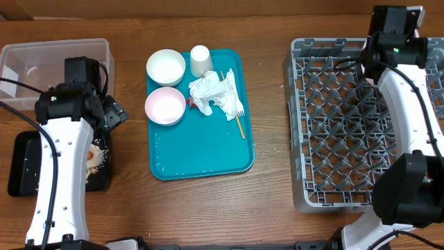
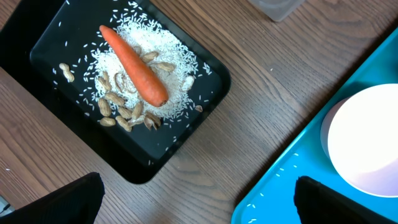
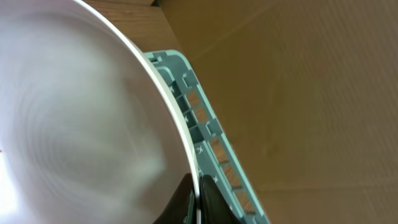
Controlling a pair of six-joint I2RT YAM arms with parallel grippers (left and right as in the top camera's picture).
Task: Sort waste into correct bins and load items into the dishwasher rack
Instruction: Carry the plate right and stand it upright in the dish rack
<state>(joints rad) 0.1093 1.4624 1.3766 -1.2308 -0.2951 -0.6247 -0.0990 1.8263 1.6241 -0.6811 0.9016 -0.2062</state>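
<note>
In the left wrist view an orange carrot lies on beige scraps in the black tray. My left gripper hangs open over bare table between that tray and the teal tray. On the teal tray sit two bowls, a cup, a crumpled napkin, a fork and a wooden stick. My right gripper is shut on the rim of the plate, held on edge at the far corner of the dishwasher rack.
The clear tub stands behind the black tray at the far left. Grains are scattered on the teal tray's near left edge. A brown cardboard wall rises behind the rack's rim.
</note>
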